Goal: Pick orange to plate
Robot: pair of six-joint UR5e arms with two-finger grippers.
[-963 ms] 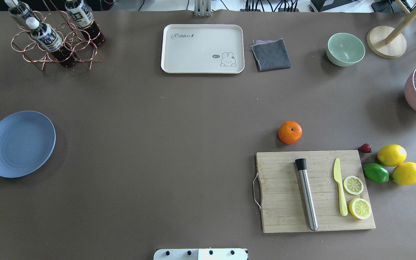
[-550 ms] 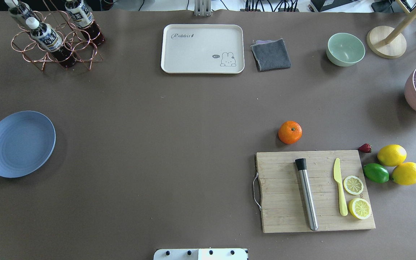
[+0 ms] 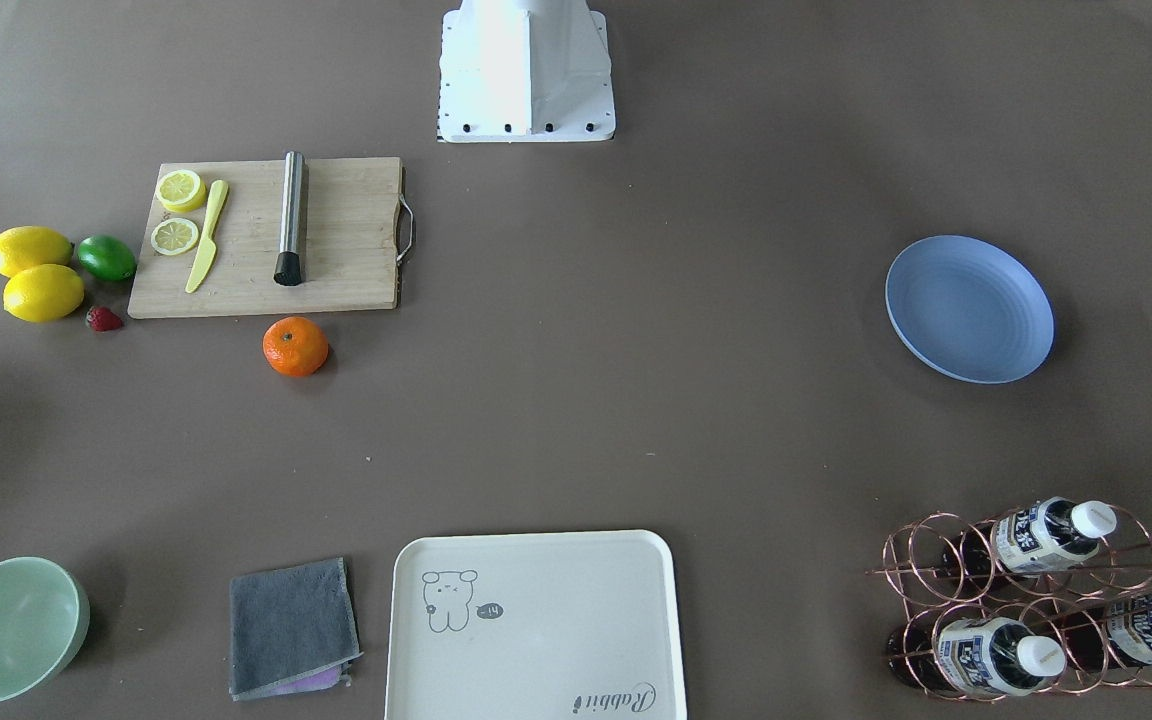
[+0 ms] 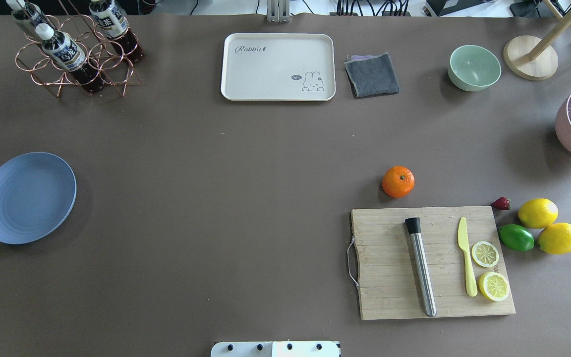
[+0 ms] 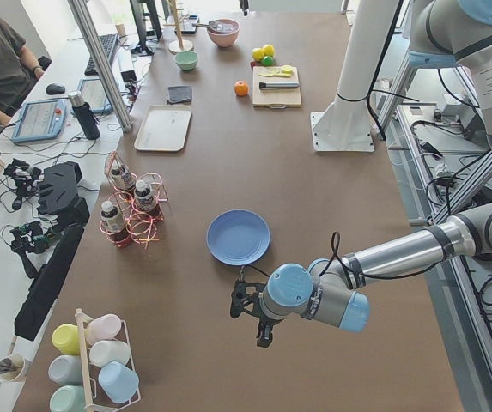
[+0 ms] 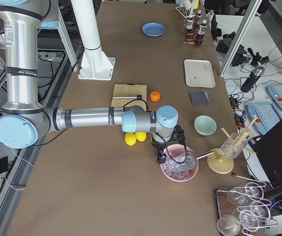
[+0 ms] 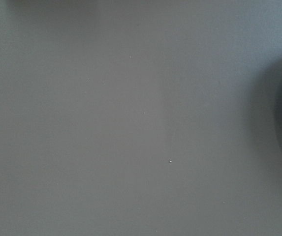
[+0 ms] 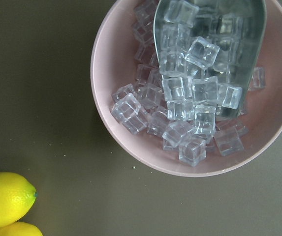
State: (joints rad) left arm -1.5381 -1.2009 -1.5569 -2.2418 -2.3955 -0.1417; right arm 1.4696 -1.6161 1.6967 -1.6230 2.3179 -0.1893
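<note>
The orange (image 4: 398, 181) rests on the brown table just beyond the cutting board (image 4: 389, 292), on my right half; it also shows in the front view (image 3: 295, 346). Far over on the left half lies the pale blue plate (image 4: 27, 197), with nothing on it. Neither gripper shows in the overhead view, and only the tip of my left one shows at the right edge of the front view. In the left side view my left gripper (image 5: 247, 311) hangs over bare table, nearer the camera than the plate (image 5: 239, 237). The right side view has my right gripper (image 6: 168, 155) above the pink ice bowl (image 6: 179, 169). Both grippers are open.
On the board lie a steel muddler (image 4: 420, 267), a yellow knife (image 4: 467, 256) and two lemon slices (image 4: 485, 254). Two lemons (image 4: 537, 212), a lime (image 4: 516, 237) and a strawberry (image 4: 501, 203) sit to its right. A cream tray (image 4: 278, 67), grey cloth (image 4: 371, 75), mint bowl (image 4: 474, 67) and bottle rack (image 4: 75, 49) line the far edge.
</note>
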